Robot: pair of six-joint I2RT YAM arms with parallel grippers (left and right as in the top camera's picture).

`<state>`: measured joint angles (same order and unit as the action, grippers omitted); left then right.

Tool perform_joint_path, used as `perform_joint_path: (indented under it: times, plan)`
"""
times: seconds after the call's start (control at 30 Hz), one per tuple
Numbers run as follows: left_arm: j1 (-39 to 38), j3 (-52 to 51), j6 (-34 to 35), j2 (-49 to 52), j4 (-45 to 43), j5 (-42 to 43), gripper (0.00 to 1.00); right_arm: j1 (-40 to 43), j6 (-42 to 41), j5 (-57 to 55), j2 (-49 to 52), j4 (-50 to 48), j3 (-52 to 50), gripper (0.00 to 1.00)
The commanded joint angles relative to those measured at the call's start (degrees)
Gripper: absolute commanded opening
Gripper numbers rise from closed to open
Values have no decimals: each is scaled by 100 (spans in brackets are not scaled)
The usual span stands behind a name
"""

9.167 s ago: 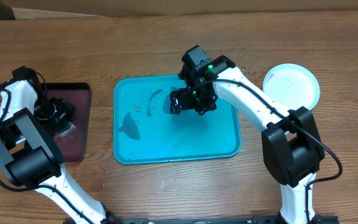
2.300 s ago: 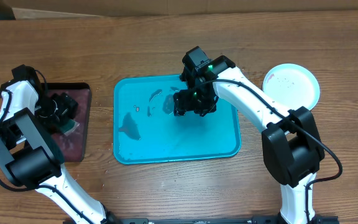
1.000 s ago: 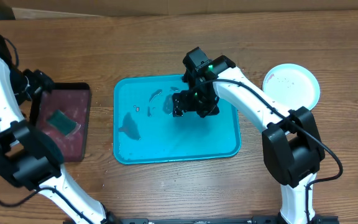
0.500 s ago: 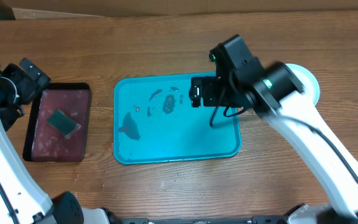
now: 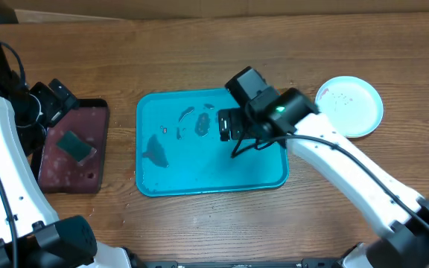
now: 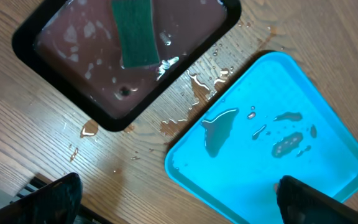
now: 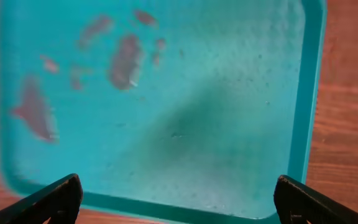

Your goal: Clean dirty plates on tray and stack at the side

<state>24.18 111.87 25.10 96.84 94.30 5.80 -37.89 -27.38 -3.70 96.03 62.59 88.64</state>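
The turquoise tray lies in the middle of the table with dark smears and water on it and no plate in it. It also shows in the left wrist view and the right wrist view. A pale mint-blue plate sits on the table to the tray's right; I cannot tell whether other plates lie under it. My right gripper hangs open and empty above the tray's far half. My left gripper is open and empty, raised above the maroon tray's far edge.
A dark maroon black-rimmed tray lies left of the turquoise one, wet, with a green sponge in it. Water drops lie on the wood between the two trays.
The left gripper let go of the sponge, which now lies in the maroon tray, and rose away. The right gripper lifted off the turquoise tray and shifted slightly right.
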Motion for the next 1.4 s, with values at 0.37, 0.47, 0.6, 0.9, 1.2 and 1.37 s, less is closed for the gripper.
perform_joint_path:
  times: [0.37,0.47,0.6,0.9,1.2,1.37]
  plan:
    - [-22,-2,-170,-249,94,306,100,20,-173,-837,-3060,946,780,100]
    - [-22,-2,-498,-745,-76,479,100,20,-345,-1246,-3556,1272,780,100]
    - [-22,-2,-595,-1552,-87,367,100,20,-688,-1537,-4105,1718,734,100]
    - [-22,-4,-798,-3101,7,435,100,20,-997,-2127,-5023,1821,-297,100]
    - [-22,-4,-782,-4426,153,625,100,20,-970,-2444,-5034,1456,-503,100]
    - [-22,-4,-905,-5272,162,726,100,20,-911,-2677,-5034,1373,-503,100]
